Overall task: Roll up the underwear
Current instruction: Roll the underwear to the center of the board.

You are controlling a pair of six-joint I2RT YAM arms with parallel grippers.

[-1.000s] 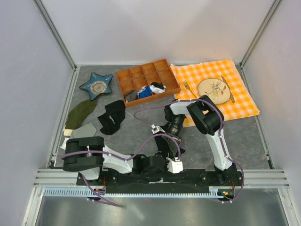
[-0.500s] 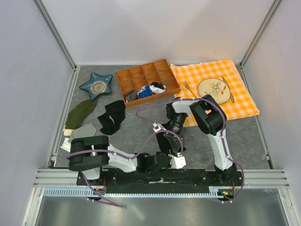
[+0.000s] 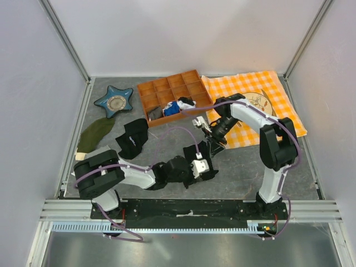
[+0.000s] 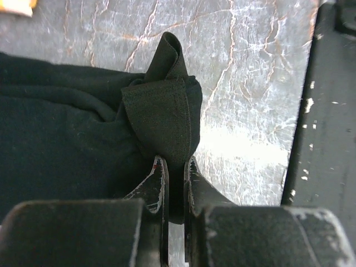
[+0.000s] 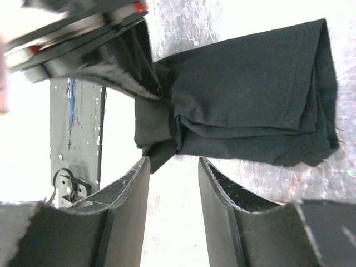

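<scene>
Black underwear (image 5: pixel 250 94) on a grey marbled tabletop (image 4: pixel 245 83), white walls (image 3: pixel 183 33) around.
Left gripper (image 4: pixel 175 167) pinches its folded edge; right gripper (image 5: pixel 173 167) hangs near it, fingers spread apart.

- Tray (image 3: pixel 161 86): orange wood, far side of the counter (image 3: pixel 239 167); blue, white and black items (image 3: pixel 173 107) in its near compartments.
- Checked cloth (image 3: pixel 245 86): just right of the tray, carrying a plate (image 3: pixel 257 100) and fork (image 3: pixel 222 103).
- Star dish (image 3: pixel 114 102): far left.
- Olive cloth (image 3: pixel 95 133), grey cloth (image 3: pixel 100 154): left edge.
- Small black cloth (image 3: pixel 132 138): near the tray's left corner.
</scene>
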